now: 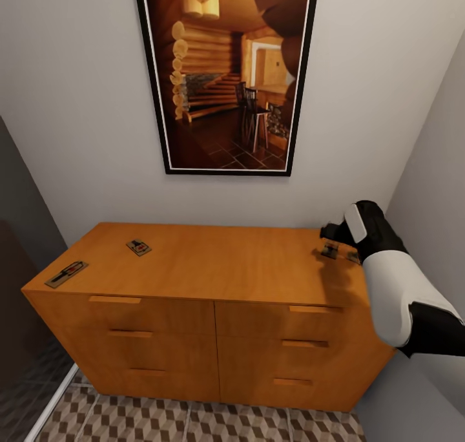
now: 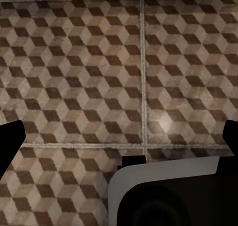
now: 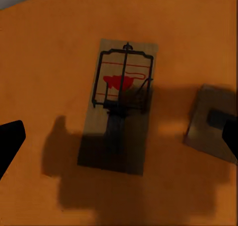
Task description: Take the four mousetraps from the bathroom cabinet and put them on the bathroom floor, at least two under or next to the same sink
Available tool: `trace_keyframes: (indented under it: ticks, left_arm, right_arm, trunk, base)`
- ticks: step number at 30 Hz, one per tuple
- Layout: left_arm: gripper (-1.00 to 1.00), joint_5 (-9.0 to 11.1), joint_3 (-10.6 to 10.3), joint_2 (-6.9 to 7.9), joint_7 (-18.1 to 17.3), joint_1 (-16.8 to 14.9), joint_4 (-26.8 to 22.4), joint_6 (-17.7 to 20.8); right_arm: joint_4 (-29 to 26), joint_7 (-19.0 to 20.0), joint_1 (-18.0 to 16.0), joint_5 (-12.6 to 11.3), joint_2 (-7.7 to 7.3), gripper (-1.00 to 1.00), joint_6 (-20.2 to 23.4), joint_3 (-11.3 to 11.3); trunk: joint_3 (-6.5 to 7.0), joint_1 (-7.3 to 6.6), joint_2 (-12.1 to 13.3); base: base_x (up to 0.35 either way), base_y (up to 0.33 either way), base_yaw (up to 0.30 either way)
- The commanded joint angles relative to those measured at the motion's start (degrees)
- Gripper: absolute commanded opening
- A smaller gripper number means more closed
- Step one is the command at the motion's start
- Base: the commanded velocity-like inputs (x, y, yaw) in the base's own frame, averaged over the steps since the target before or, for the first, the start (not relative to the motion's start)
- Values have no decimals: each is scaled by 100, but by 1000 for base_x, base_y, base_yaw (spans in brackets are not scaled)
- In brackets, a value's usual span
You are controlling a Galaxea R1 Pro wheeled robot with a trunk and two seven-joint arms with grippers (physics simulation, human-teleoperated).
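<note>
Even, soft simulator light; dark blurred shadows over the cabinet (image 3: 44, 47) top, slightly grainy wrist renders.

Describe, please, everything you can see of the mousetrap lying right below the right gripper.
The mousetrap is a flat rectangular board of pale brown wood carrying a dark wire frame, a dark bar along its middle and a red mark under the wire. It lies flat on the cabinet top, near the right rear corner, partly in the arm's shadow. A second mousetrap lies beside it, apart. The right gripper hovers above with fingers spread, not touching.

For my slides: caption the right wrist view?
Open right gripper above a mousetrap lying on the orange cabinet top.
</note>
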Motion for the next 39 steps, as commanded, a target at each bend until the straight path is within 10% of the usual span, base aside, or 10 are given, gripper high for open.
trace_keyframes:
  ticks: [1,15,39]
  left_arm:
    - [100,-43,52,2,-17,-7,13,-23]
    - [100,-43,45,2,-8,-7,20,-24]
    - [100,-43,45,2,1,-7,22,-23]
  right_arm:
    - [22,-26,-34,-60,-18,100,10,-5]
    - [799,73,-739,6,-190,100,-3,23]
    - [1109,165,-841,-24,-222,100,2,160]
  trunk:
    - [-6,0,-3]
    - [-6,0,-3]
    - [-6,0,-3]
  base:
    - [0,0,0]
    - [0,0,0]
    - [0,0,0]
